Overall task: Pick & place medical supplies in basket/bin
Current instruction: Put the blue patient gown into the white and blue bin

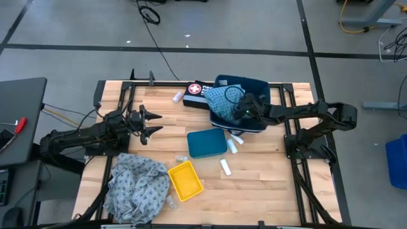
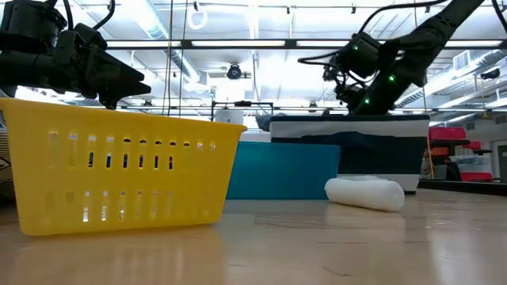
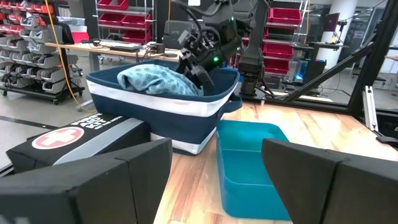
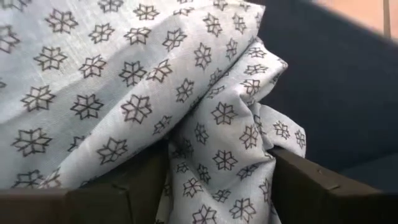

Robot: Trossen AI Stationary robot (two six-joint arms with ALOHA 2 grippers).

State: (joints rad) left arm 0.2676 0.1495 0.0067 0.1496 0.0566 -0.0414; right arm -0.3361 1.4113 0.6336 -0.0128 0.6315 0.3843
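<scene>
R gripper (image 1: pixel 245 109) is over the navy bin (image 1: pixel 254 86) at the table's back, fingers (image 4: pixel 323 186) spread wide w/ a fold of the blue-green cloth (image 1: pixel 224 98) between them, not pinched. Cloth is heaped inside the bin. L gripper (image 1: pixel 152 122) hovers open over bare wood on the left, holding nothing. Grey cloth (image 1: pixel 137 181) lies at front left, touching the yellow basket (image 1: pixel 184 179). White rolls (image 1: pixel 233 145) lie just beside the teal tray (image 1: pixel 206 144).
</scene>
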